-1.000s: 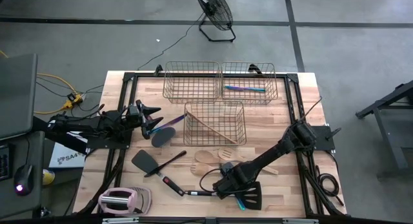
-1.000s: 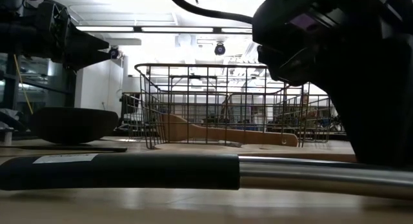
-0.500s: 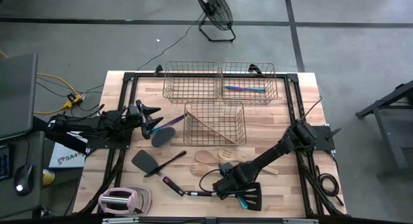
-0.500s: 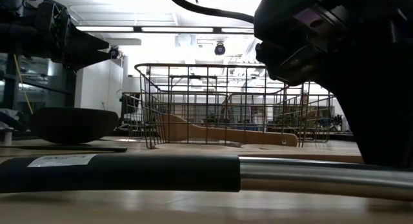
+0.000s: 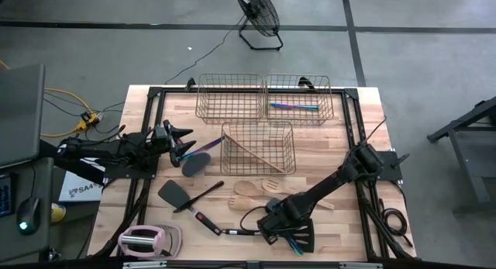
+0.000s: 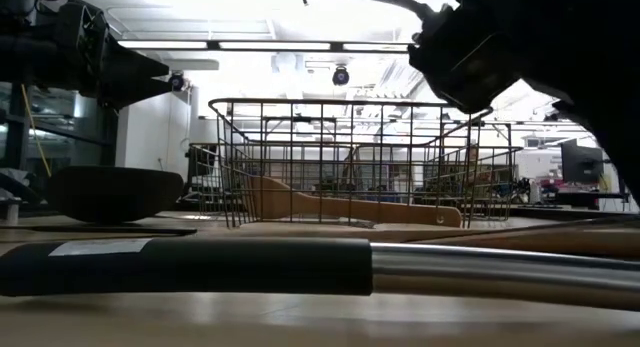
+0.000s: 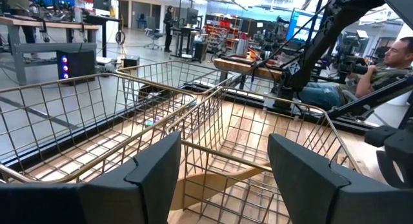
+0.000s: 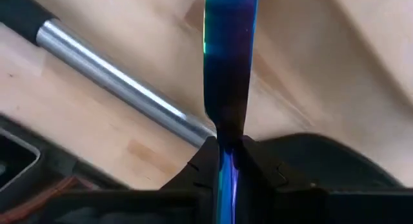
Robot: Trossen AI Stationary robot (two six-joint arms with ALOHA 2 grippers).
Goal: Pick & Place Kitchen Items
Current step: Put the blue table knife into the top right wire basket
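- Right tool [image 5: 288, 239] is low at the near edge of the wooden surface [image 5: 364, 129], fingers pinched tight on a thin iridescent piece [image 8: 230, 62].
- A black slotted spatula [image 5: 304, 232] lies right beside that grip; a steel-and-black handle [image 6: 300, 265] runs along the front.
- Left tool [image 5: 183, 143] hovers at the left side, fingers spread wide and holding nothing, a dark spoon [image 5: 197, 162] just beside it.
- Three copper wire baskets: the middle basket [image 5: 258, 148] holds a pale wooden spatula [image 6: 340, 206], the far right basket [image 5: 301, 100] another iridescent utensil [image 5: 294, 106].
- Wooden spoons [image 5: 252, 188] and a black spatula [image 5: 177, 196] lie loose in front.
- Beyond: grey floor, a black fan [image 5: 258, 13], a seated person [image 7: 381, 66].
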